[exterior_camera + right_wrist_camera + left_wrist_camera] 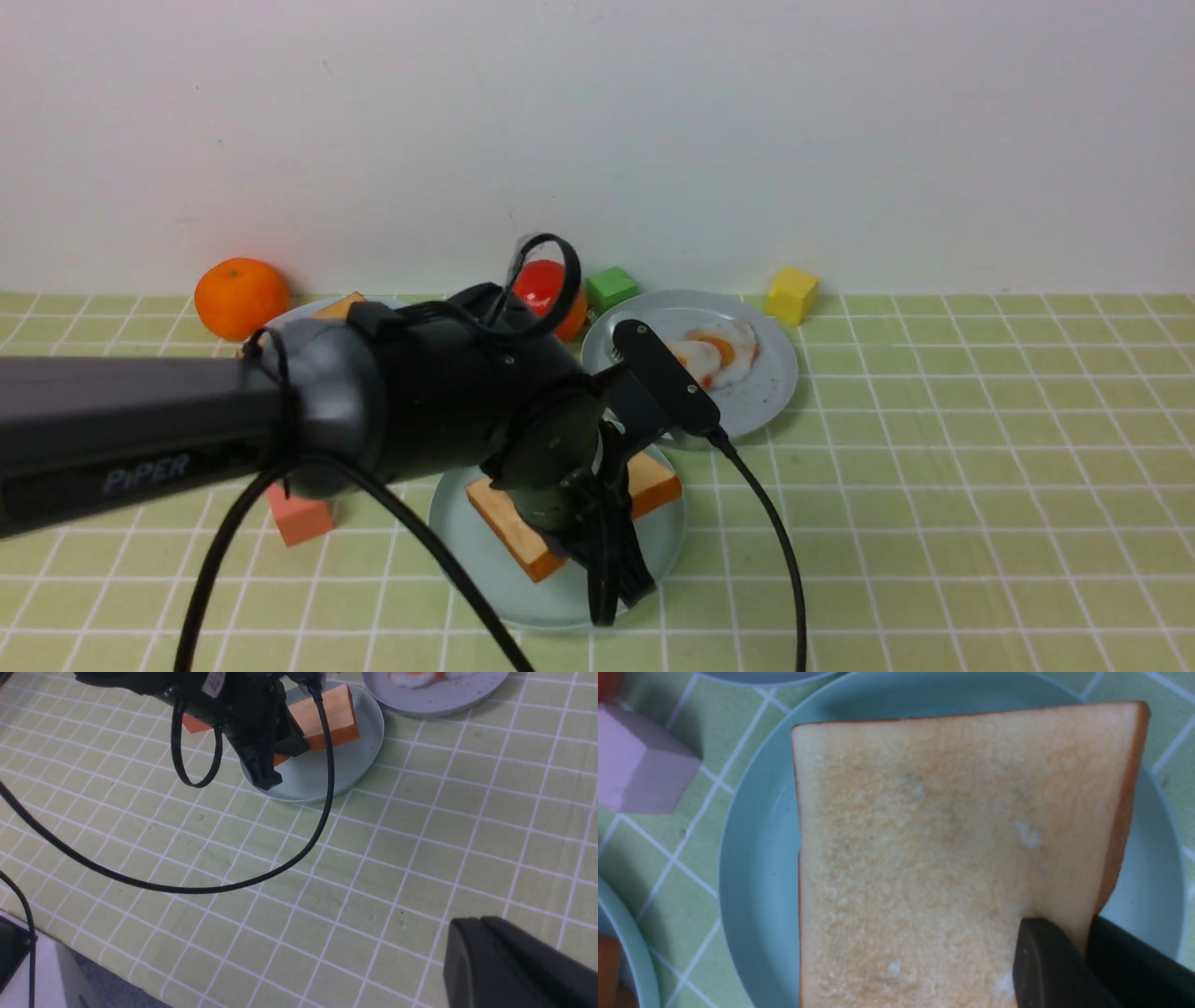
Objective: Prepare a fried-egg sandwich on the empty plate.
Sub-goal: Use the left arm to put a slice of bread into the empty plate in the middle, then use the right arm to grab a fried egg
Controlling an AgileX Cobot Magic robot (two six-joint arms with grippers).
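Left gripper point(621, 593): I am pinching toast slice point(924, 849) by its edge over empty plate point(752, 858) as sandwich base; right gripper point(509, 956) closed, idling.

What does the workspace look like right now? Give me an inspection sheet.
Surface: green checked cloth, flat.
Job's things: toast slice over teal plate, one edge pinched; fried egg on grey plate behind.
Clutter: orange, green cube, yellow cube, pink block.
Grippers: left gripper shut on toast slice; right gripper shut, holding nothing.
Cables: black cable loops over the cloth beside the teal plate.
Surroundings: plain white wall.
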